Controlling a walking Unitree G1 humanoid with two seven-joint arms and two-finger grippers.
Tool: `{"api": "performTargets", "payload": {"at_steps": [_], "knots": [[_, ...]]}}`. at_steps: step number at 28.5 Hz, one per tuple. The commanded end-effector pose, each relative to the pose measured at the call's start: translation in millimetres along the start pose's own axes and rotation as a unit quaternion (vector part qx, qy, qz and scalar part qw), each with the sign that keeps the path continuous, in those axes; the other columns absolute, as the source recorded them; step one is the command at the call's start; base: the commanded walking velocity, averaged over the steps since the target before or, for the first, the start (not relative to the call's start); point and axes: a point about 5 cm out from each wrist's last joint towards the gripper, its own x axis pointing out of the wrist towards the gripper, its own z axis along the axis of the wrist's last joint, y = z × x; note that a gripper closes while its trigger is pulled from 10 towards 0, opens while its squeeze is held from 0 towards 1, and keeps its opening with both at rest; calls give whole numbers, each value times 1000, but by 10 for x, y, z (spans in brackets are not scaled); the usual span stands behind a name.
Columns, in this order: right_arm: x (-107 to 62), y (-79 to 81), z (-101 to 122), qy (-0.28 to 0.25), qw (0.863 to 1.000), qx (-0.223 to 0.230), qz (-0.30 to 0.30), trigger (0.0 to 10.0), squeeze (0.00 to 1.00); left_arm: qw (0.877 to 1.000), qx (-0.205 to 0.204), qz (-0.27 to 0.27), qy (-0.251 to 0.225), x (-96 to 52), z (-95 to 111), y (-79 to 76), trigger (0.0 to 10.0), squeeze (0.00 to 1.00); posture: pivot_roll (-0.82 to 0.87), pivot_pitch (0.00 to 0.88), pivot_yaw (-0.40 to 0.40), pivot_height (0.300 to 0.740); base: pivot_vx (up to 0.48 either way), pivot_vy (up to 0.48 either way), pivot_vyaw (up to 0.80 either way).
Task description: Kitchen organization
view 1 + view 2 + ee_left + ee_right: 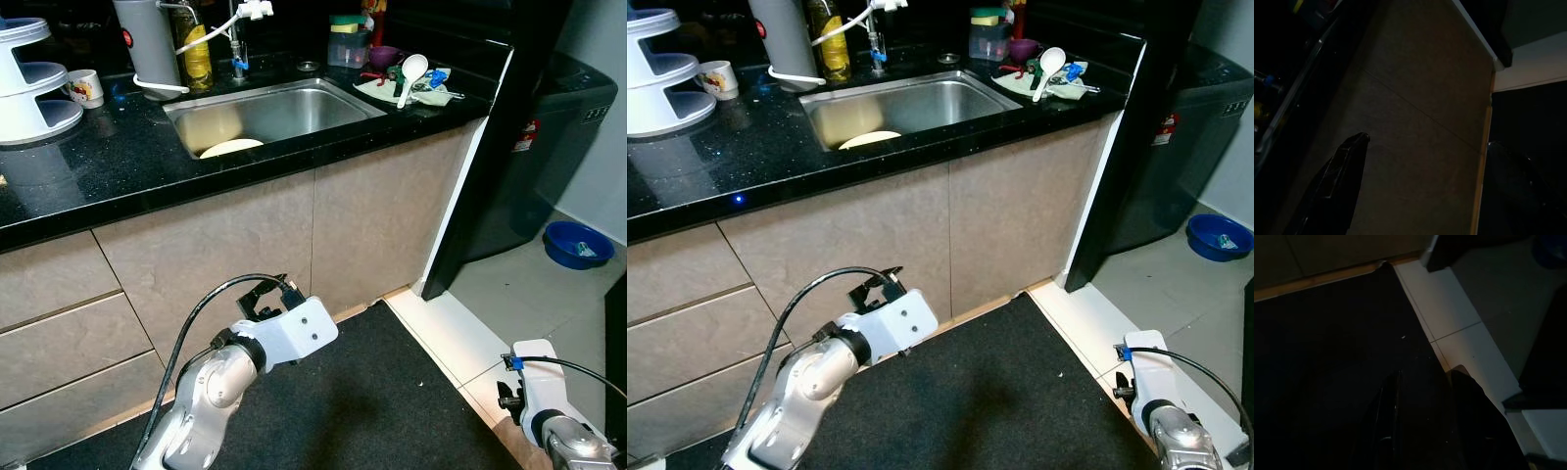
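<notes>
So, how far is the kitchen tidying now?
Nothing looks done yet. The plate lies in the sink, and the white spoon and clutter lie on a cloth at the counter's right end. Nothing is in hand: the left pincer is open, empty, facing the cabinet front; the right pincer hangs over the floor mat.

Blue basin point(577, 244) on tile floor point(509, 294) by dark appliance point(549, 147); black mat point(392, 392) below cabinets.

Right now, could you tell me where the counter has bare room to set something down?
Free: the black counter between the white tiered rack and the sink. Crowded: right of the sink, around the white spoon and purple bowl.
</notes>
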Motion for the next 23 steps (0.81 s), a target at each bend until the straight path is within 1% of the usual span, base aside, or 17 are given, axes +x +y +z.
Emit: {"api": "performTargets", "payload": {"at_steps": [1, 3, 7, 8, 9, 11, 12, 13, 16, 19, 23], "knots": [[-2, 60, -13, -4, 1000, -17, 18, 10000, 0, 1000, -5, -7, 7, -14, -51, 9, 10000, 0, 13, 0, -31, 740, 0, 0, 0], [-4, 80, -14, -8, 999, -23, 24, 10000, 0, 1000, -9, -10, 1, -16, -46, 9, 10000, 0, 13, 0, -31, 740, 0, 0, 0], [7, 216, -17, -17, 998, -37, 47, 10000, 0, 999, -20, -21, -15, -26, -38, 16, 10000, 0, 11, 0, -27, 740, 0, 0, 0], [9, 236, -18, -18, 998, -44, 49, 10000, 0, 1000, -16, -17, -19, -34, -32, 21, 10000, 0, 12, 0, -26, 740, 0, 0, 0], [12, 252, -20, -18, 998, -37, 53, 10000, 0, 1000, -13, -16, -19, -38, -28, 21, 10000, 0, 13, 0, -27, 740, 0, 0, 0], [13, 253, -20, -17, 998, -36, 53, 10000, 0, 1000, -16, -22, -7, -21, -37, 11, 10000, 0, 15, 0, -29, 740, 0, 0, 0], [13, 243, -20, -16, 998, -31, 51, 10000, 0, 999, 4, -39, 6, 49, -12, -36, 10000, 0, 17, 0, -29, 740, 0, 0, 0], [13, 241, -20, -16, 998, -29, 52, 10000, 0, 999, 10, -43, 8, 66, -3, -47, 10000, 0, 17, 0, -29, 740, 0, 0, 0], [13, 245, -18, -17, 998, -29, 51, 10000, 0, 996, 54, -70, 18, 120, 21, -125, 10000, 0, 10, 0, -24, 740, 0, 0, 0], [13, 246, -16, -19, 998, -27, 49, 10000, 0, 997, 38, -69, 22, 110, -14, -97, 10000, 0, 5, 0, -22, 740, 0, 0, 0], [15, 237, -8, -19, 998, -25, 47, 10000, 0, 997, 39, -70, 17, 98, -14, -88, 10000, 0, 9, 0, -22, 740, 0, 0, 0]]}}
